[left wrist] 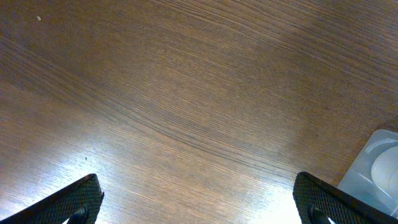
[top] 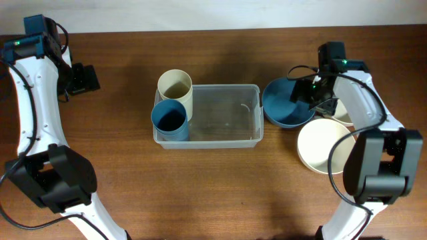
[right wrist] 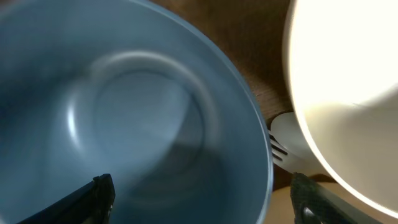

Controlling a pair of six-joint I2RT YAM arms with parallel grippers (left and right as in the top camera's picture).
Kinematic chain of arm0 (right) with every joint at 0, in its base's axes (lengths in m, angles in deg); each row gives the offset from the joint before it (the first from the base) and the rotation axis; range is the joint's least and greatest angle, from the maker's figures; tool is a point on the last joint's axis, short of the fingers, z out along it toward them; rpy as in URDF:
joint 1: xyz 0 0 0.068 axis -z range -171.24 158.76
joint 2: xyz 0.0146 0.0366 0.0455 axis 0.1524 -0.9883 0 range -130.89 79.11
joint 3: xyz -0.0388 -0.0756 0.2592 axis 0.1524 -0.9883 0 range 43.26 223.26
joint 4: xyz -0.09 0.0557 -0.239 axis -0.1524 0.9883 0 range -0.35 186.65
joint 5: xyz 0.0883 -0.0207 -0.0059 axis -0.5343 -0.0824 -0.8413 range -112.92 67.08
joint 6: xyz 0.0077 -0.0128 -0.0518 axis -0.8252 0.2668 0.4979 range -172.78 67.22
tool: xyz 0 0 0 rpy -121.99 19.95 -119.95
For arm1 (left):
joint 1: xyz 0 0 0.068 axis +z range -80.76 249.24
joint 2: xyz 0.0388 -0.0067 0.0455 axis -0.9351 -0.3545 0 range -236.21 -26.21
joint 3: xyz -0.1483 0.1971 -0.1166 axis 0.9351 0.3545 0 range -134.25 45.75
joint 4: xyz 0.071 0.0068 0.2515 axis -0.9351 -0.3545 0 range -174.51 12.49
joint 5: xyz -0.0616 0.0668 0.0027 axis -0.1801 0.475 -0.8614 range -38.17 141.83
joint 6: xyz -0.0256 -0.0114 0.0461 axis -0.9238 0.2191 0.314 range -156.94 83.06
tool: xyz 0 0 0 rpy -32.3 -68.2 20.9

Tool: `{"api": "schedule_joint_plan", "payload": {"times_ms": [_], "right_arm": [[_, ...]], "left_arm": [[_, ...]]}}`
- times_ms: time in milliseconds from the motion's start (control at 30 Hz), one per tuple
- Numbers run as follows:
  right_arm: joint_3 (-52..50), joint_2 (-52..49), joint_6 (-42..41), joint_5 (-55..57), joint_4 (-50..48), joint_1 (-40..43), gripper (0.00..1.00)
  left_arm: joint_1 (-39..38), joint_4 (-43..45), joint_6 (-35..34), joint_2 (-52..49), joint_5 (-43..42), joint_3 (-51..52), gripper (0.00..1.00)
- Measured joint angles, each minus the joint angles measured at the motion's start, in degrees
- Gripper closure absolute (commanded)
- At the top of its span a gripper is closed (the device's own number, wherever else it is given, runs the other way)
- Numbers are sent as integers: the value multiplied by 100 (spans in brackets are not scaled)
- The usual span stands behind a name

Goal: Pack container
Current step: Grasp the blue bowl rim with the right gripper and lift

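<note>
Container (top: 227,117): clear rectangular bin, rounded corners, rimmed. Set mid-table (top: 213,193), between the two arms, long side running left to right.

Contents, left end: cream cup (top: 175,85) at the far corner and blue cup (top: 169,120) at the near corner, both upright, mouths up, side by side.

Blue bowl (top: 283,105): just right of the container, mouth up; contact with the bin wall not discernible.

Cream bowl (top: 323,145): right of and nearer than the blue bowl, close against it.

White fork (right wrist: 278,149): tines only, seen between the two bowls.

Left claw (top: 83,79): jaws spread wide, holding nothing, over bare wood at far left, well apart from the container.

Right claw (top: 313,93): jaws apart, gripping nothing, astride the blue bowl's right rim, one finger over the inside and one outside.
</note>
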Motion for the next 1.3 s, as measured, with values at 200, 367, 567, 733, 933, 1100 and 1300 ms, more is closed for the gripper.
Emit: {"api": "schedule_joint_plan", "payload": {"times_ms": [200,367,567,733,933,1100,1300], "right_arm": [[-2,-219,22,0,-114,0,21],[-4,-345,37,0,-247,0,27],[-4,-654,79,0,-269,0,42],[-7,-695,76,2,-275,0,60],[-7,-699,79,2,-284,0,82],[-7,-699,66,31,-245,11,96],[-4,-699,59,-24,-223,15,96]], "left_arm": [[0,0,0,0,0,0,0],[0,0,0,0,0,0,0],[0,0,0,0,2,0,0],[0,0,0,0,2,0,0],[0,0,0,0,2,0,0],[0,0,0,0,0,0,0],[0,0,0,0,0,0,0]]}}
